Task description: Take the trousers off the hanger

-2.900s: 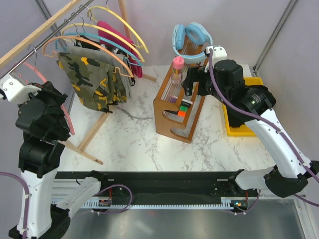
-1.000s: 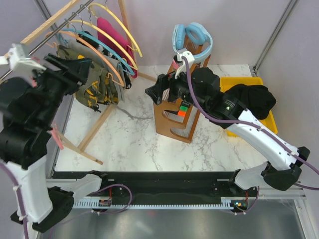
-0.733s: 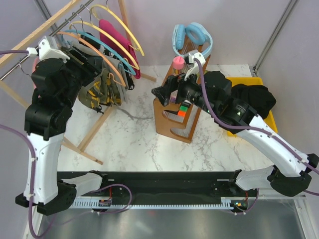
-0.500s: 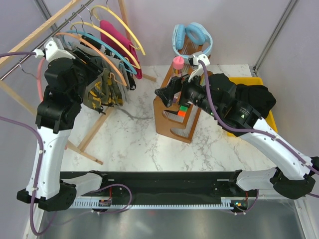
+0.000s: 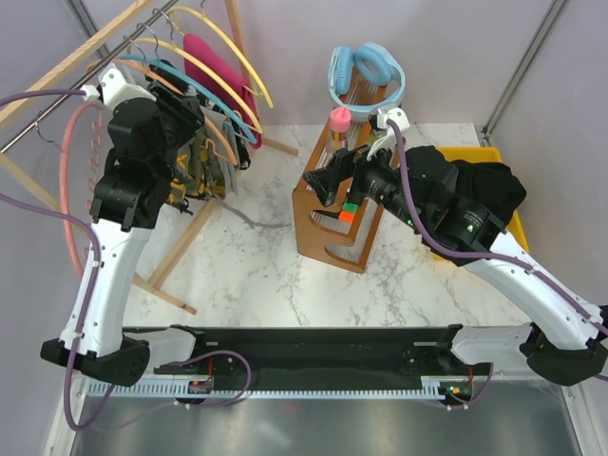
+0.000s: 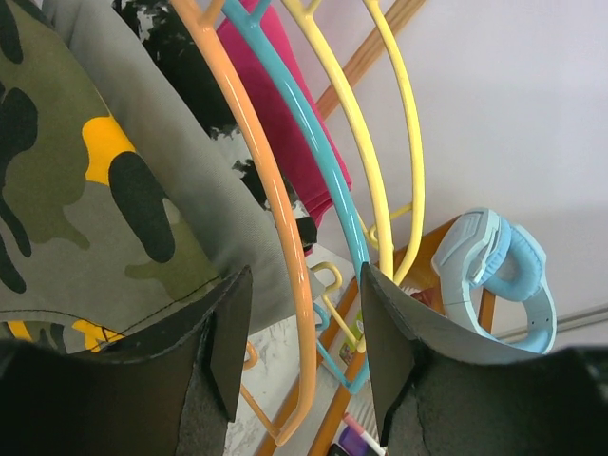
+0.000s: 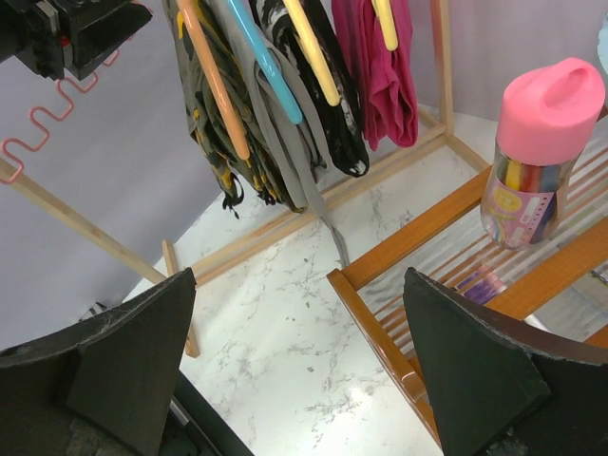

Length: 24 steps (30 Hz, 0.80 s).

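Observation:
The camouflage trousers (image 5: 197,163) hang on an orange hanger (image 5: 220,139) on the metal rail at the back left. My left gripper (image 5: 188,131) is up against that hanger. In the left wrist view its jaws (image 6: 302,342) straddle the orange hanger bar (image 6: 285,285) with a gap on each side, open, and the camouflage trousers (image 6: 57,218) hang just left of them. The black trousers (image 5: 486,190) lie in the yellow bin (image 5: 446,249) at the right. My right gripper (image 5: 319,186) hovers open and empty beside the wooden stand, its fingers wide apart (image 7: 296,323).
A grey garment (image 7: 296,142), a magenta garment (image 7: 380,76) and blue and yellow hangers (image 6: 328,190) hang on the same rail. A wooden stand (image 5: 332,223) holds a pink-capped bottle (image 7: 541,152) and blue headphones (image 5: 366,71). The rack's slanted legs (image 5: 180,249) cross the table's left side.
My left arm has swung in from the left to the rail, and its jaws have opened to straddle the orange hanger. The right gripper has drifted slightly left, still wide.

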Tool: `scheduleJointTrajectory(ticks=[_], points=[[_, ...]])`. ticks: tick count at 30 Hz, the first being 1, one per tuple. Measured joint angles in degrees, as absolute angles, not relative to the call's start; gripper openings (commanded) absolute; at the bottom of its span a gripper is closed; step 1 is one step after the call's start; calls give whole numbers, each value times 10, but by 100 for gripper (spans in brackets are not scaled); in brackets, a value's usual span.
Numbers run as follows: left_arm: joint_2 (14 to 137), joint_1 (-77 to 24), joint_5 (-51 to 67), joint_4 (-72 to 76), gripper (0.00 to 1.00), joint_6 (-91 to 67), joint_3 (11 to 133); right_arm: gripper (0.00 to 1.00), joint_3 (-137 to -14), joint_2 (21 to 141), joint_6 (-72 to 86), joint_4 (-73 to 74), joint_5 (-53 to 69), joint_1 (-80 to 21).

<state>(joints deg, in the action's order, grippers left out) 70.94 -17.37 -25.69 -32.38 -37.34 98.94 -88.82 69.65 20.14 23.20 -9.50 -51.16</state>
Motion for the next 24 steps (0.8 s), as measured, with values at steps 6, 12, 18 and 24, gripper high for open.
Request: scheduleJointTrajectory(ticks=[6, 12, 18, 24], points=[[719, -174, -271, -315, 43, -374, 986, 98, -884, 689, 201, 232, -100, -512], [726, -174, -286, -295, 43, -375, 957, 98, -874, 682, 197, 232, -105, -512], [738, -174, -286, -272, 40, -375, 953, 98, -865, 673, 195, 232, -109, -512], [754, -174, -284, -239, 31, -356, 951, 98, -852, 663, 192, 232, -111, -512]])
